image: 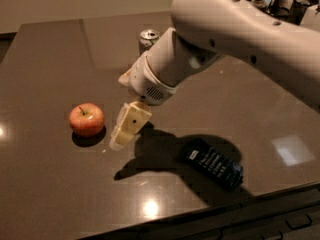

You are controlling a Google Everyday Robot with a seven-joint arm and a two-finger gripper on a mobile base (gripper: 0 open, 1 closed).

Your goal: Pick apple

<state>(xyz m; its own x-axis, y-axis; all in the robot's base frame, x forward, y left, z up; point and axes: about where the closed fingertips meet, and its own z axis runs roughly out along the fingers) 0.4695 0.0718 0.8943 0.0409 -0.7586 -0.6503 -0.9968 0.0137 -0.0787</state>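
Note:
The apple (86,119) is small, round and red-orange with a short dark stem. It sits on the dark brown table (50,59) at the left. My gripper (120,112) hangs low over the table just right of the apple, not touching it. Its cream fingers (130,126) are spread open and hold nothing. The lower finger's tip is above the table close to the apple's right side. The big white arm comes in from the upper right.
A green and silver soda can (149,38) stands at the back, partly behind the arm. A black snack packet (212,163) lies flat at the front right, in the arm's shadow. The table's front edge runs along the bottom.

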